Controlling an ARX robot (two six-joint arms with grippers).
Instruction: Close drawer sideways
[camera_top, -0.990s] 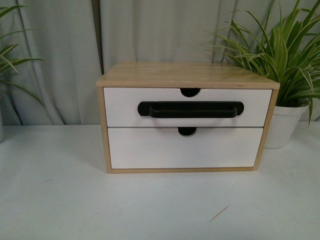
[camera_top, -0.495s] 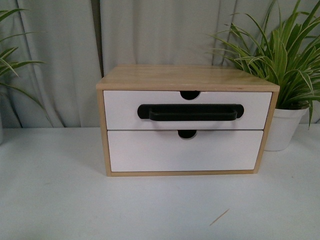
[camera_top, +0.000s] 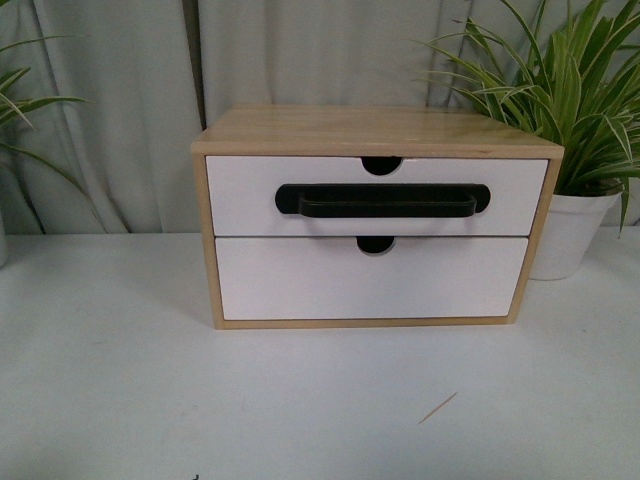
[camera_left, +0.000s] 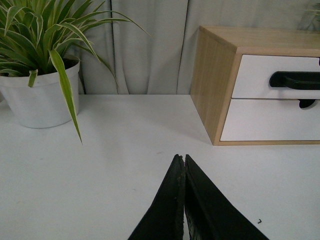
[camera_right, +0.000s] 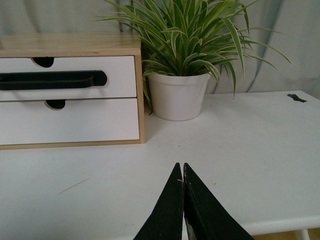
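A wooden cabinet stands on a white table. Its upper drawer has a white front, a long black bar handle and a half-round notch in its top edge. Its front is flush with the plain lower drawer. Neither gripper shows in the front view. My left gripper is shut and empty, low over the table, with the cabinet some way off. My right gripper is shut and empty, apart from the drawer.
A potted spider plant in a white pot stands close beside the cabinet's right side. Another potted plant stands off to its left. A thin sliver lies on the table in front. A grey curtain hangs behind. The table edge shows near my right gripper.
The cabinet sits a little higher in the front view than before, as if the view shifted. The drawer's position in the cabinet looks the same.
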